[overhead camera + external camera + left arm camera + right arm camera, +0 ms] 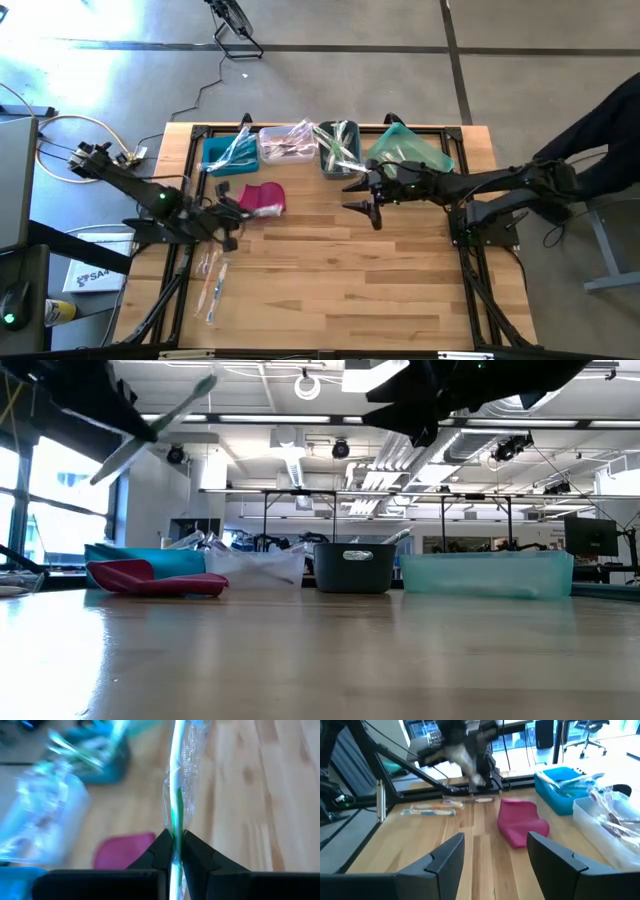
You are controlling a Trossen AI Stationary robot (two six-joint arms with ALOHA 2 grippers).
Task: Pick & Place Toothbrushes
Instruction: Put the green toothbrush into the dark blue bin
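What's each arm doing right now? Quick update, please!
Left tool shut on wrapped toothbrush, lifted. Right tool open, empty, near bins. More toothbrushes on table. Nothing blocking.

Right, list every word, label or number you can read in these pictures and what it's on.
"SA": partial dark print on the white box on the floor left of the table; the rest is cut off.
Pale label on the dark grey bin: too small to read.
Nothing else legible.

Magenta pouch (263, 197); blue bin (226, 153); teal bin (410, 150); toothbrush (174, 805) green-and-white (clear wrapper); black left hand (174, 851).
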